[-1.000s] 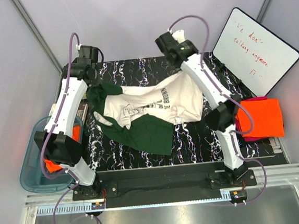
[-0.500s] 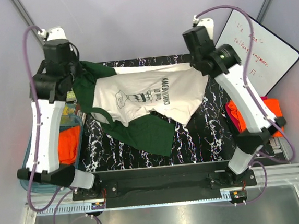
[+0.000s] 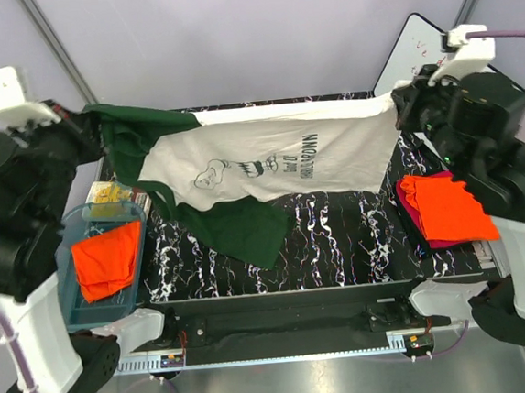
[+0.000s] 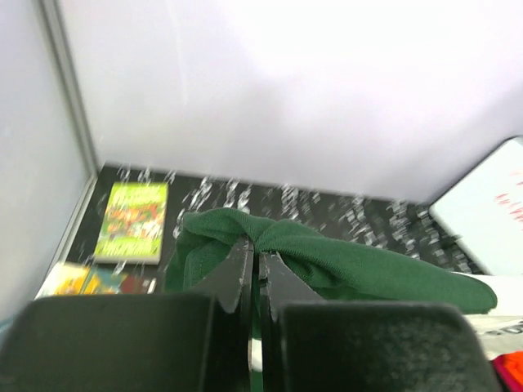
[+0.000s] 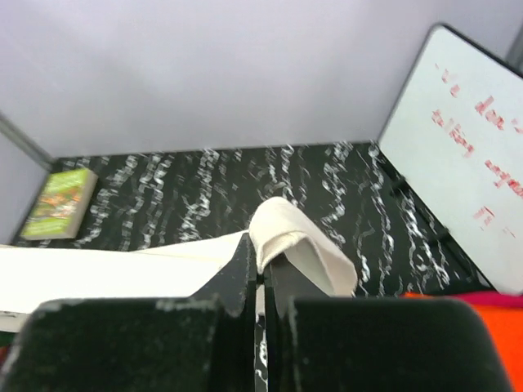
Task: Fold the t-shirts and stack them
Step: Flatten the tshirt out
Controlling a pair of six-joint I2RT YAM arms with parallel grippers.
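Both claws stretched the shirt [image 3: 277, 154] taut, left claw [image 4: 255, 260] clamped on its green sleeve [image 4: 335, 255], right claw [image 5: 260, 265] on its cream edge [image 5: 304, 243]; you needed level, even lowering.

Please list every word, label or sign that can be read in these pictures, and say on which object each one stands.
"BROWN": black print on the cream t-shirt, sideways in the top view; the other words of the print are too small to read.
Red handwriting on the whiteboard: too blurred to read.
Cover print on the green book: too blurred to read.
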